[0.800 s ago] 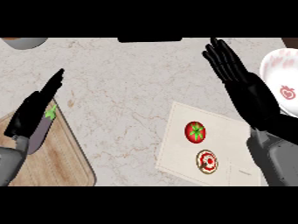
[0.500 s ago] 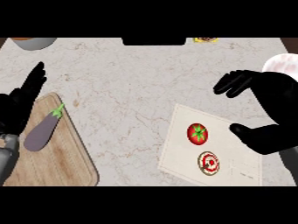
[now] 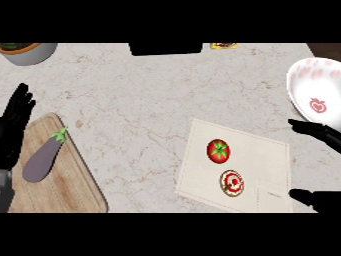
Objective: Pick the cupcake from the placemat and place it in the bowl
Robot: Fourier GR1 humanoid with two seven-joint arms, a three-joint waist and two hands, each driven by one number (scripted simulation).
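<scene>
The cupcake (image 3: 232,182), white frosting with red swirls, sits on the cream placemat (image 3: 265,155) at lower right, beside a red tomato (image 3: 219,150). The white bowl (image 3: 324,95) with red patterns stands at the right edge. My right hand (image 3: 328,167) is at the far right, fingers and thumb spread apart beside the placemat's right edge, holding nothing. My left hand (image 3: 7,127) rests open at the left edge, fingers up.
A wooden cutting board (image 3: 69,190) at lower left carries a purple eggplant (image 3: 44,156). A grey pot (image 3: 27,51) stands at the top left corner. A black object (image 3: 165,48) and a small yellow item (image 3: 223,45) lie along the far edge.
My right hand has dropped down and to the right, uncovering the bowl, and now lies beside the placemat's edge. The left hand shifted slightly left.
</scene>
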